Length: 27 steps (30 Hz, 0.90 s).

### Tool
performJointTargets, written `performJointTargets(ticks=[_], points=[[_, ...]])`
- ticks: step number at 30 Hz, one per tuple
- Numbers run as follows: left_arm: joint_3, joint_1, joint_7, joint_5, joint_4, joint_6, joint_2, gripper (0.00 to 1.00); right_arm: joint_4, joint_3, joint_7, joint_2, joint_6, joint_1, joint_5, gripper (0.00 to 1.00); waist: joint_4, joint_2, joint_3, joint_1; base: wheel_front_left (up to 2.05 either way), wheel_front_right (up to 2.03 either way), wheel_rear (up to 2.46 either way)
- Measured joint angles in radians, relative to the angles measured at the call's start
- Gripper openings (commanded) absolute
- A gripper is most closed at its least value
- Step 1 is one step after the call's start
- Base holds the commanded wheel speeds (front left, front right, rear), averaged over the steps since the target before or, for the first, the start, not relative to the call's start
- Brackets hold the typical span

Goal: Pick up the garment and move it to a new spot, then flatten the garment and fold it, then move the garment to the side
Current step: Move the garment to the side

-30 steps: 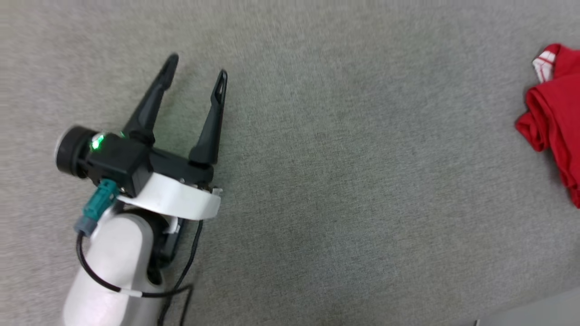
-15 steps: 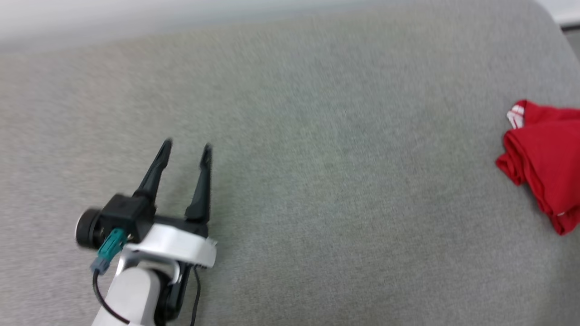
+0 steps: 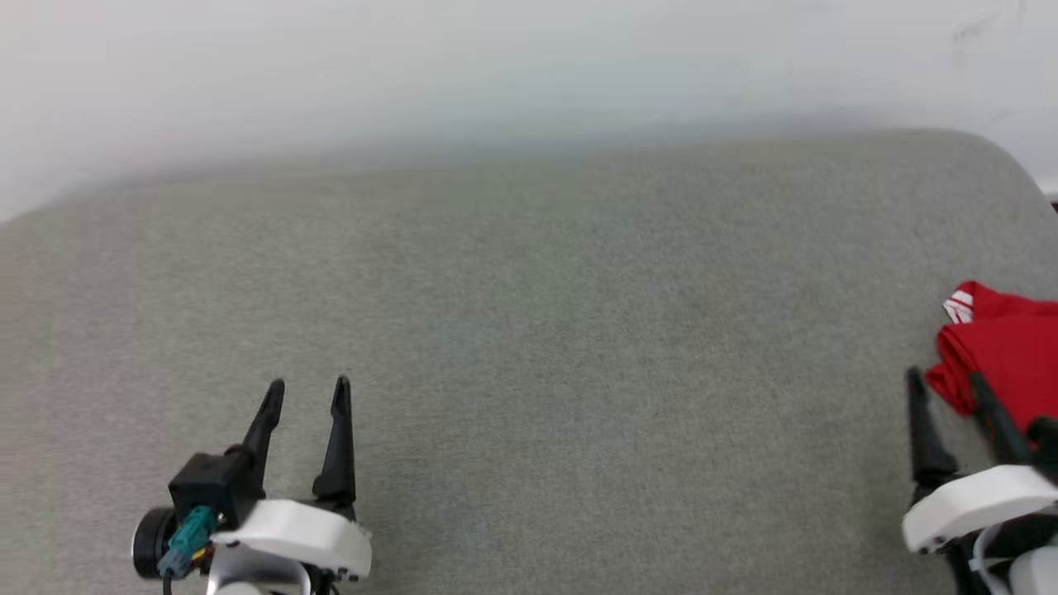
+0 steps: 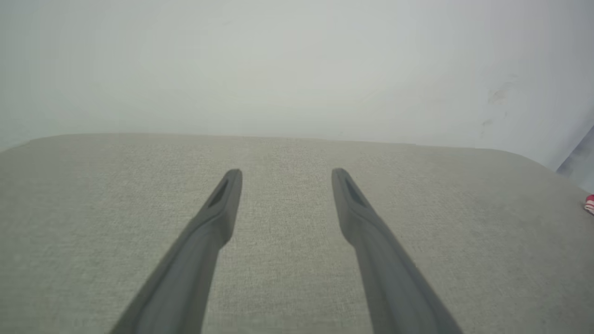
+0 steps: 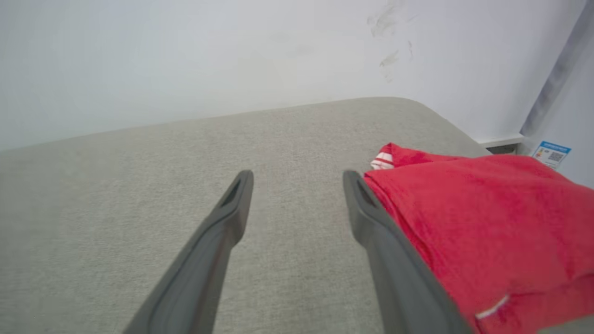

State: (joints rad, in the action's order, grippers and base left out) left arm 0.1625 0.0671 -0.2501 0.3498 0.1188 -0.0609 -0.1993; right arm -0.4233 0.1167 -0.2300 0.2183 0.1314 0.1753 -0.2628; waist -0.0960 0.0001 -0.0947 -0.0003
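Note:
The garment (image 3: 1004, 355), a bright red shirt folded into a bundle with a bit of red-and-white striped trim at its far corner, lies at the right edge of the grey cushioned surface (image 3: 562, 330). It fills the right side of the right wrist view as the garment (image 5: 478, 218); a sliver of the garment (image 4: 590, 204) shows at the far right of the left wrist view. My right gripper (image 3: 944, 378) stands open just left of the bundle, its right finger above the cloth's edge, not touching it, nothing between the fingers. My left gripper (image 3: 308, 386) is open and empty at the lower left, far from it.
A pale wall (image 3: 496, 66) runs right behind the grey surface. The surface's rounded far right corner (image 3: 992, 153) lies just beyond the garment. A white ledge and a small blue sticker (image 5: 551, 153) sit past that corner.
The head camera has tilted up, bringing the wall and my right gripper into the picture. My left gripper now sits lower in the view, still open. The garment has not moved on the surface.

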Motion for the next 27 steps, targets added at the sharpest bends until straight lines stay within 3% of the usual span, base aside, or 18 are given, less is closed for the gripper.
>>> performJointTargets(ticks=[7,18,27], points=[[-0.012,-0.058,-0.004,0.014,0.035,-0.003,-0.002,1.00,0.226,-0.034,0.058,-0.089,0.000,-0.118,0.056,1.00,0.046,0.0000,0.077,0.0001,0.00,0.00,0.00],[-0.021,-0.100,-0.008,0.015,0.046,-0.002,-0.015,1.00,0.546,-0.033,0.212,-0.146,0.000,-0.282,0.123,1.00,0.068,0.0000,0.136,0.0001,0.00,0.00,0.00],[-0.017,-0.109,-0.010,0.008,0.046,-0.009,-0.018,1.00,0.669,-0.048,0.275,-0.162,0.000,-0.359,0.134,1.00,0.070,0.0000,0.144,0.0003,0.00,0.00,0.00]])
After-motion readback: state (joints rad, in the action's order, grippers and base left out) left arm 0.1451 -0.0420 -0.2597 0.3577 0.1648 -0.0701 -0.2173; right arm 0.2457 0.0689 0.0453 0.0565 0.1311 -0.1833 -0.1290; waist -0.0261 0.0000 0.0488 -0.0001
